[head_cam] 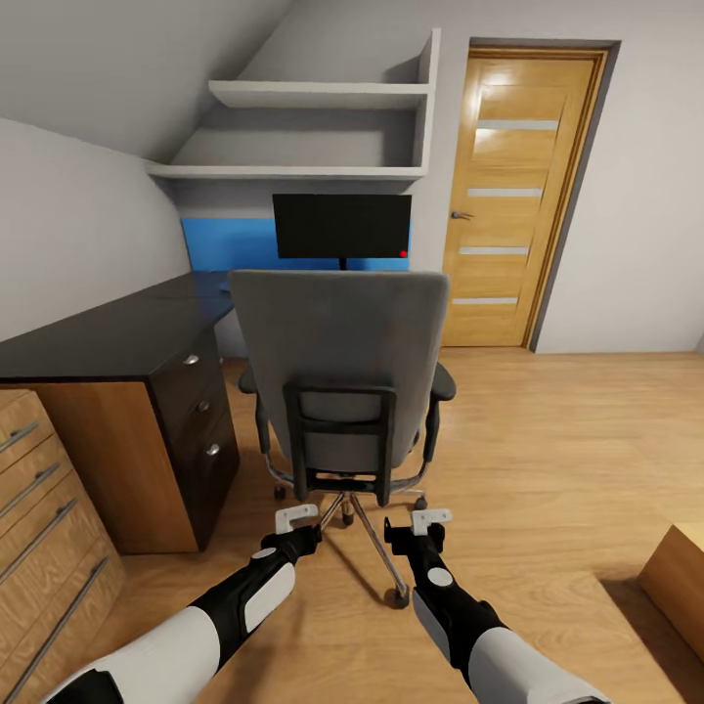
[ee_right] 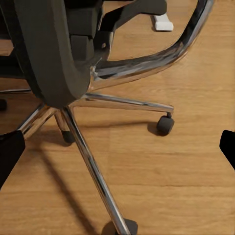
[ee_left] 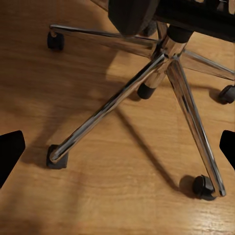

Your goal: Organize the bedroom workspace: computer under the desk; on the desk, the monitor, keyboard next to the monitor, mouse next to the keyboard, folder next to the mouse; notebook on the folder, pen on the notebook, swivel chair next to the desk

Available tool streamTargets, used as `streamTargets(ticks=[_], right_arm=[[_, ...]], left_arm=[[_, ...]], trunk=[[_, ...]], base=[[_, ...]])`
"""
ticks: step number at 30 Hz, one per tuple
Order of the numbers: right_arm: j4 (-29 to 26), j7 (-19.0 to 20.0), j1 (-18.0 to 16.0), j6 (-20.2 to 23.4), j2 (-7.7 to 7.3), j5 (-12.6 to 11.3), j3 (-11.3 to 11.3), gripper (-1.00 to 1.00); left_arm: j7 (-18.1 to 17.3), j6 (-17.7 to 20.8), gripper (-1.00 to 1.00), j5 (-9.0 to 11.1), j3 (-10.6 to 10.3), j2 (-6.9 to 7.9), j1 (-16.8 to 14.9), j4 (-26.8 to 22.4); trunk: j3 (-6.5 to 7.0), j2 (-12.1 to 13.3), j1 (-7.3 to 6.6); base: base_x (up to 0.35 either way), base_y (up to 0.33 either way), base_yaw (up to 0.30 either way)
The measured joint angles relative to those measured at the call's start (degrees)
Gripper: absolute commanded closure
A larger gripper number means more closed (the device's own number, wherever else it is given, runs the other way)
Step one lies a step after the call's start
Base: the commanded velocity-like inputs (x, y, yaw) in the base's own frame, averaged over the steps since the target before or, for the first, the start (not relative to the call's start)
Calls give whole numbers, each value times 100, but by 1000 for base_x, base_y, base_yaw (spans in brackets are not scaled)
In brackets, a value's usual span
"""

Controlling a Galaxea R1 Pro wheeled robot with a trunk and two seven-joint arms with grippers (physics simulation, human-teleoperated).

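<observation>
Facing the swivel chair [head_cam: 337, 362], backrest toward the camera, before the desk [head_cam: 108, 337], both jaws spread wide and empty; likely heavy yet free-rolling on castors, best gripped at the stiff black back frame.

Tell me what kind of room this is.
Most likely an attic bedroom used as a home office: a sloped white ceiling, a glossy black desk with a monitor, and a grey swivel chair pulled up to it.
</observation>
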Motion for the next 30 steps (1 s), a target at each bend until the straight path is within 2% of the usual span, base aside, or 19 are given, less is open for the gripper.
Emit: streamTargets(ticks=[13,30], right_arm=[[9,-2,0,-59,0,-1,1,-100],[1,-16,0,-63,0,-3,5,-100]], left_arm=[[0,-5,-100,-1,-7,-3,0,0],[0,-5,-100,-10,-25,-5,0,2]], trunk=[[0,0,1],[0,0,0]], base=[[97,0,0],[186,0,0]])
